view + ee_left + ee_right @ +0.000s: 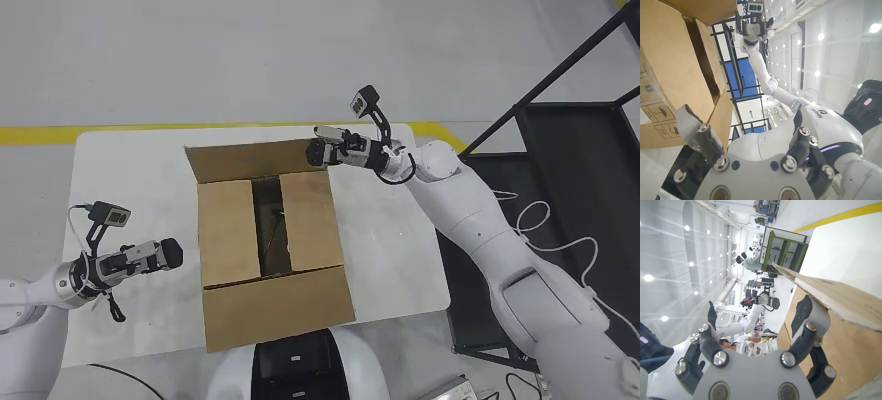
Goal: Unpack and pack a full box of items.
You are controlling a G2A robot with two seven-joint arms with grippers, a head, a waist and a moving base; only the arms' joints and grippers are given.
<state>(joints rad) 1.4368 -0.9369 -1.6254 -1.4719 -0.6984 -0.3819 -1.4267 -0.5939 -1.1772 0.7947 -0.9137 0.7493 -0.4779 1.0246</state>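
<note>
Brown cardboard box (228, 235) sits mid-way on the white bench (130, 170); inner flaps nearly shut, outer flaps splayed. Right gripper (314, 146) gapes wide at the box's far right corner, against the far flap (250, 160). Left gripper (172, 253) is wide, empty, near the bench's left edge. Judged step: opening. Next, part the inner flaps.

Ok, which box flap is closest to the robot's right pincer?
The far flap, folded outward toward the yellow line; the right pincer sits at its corner, away from the other three.
</note>
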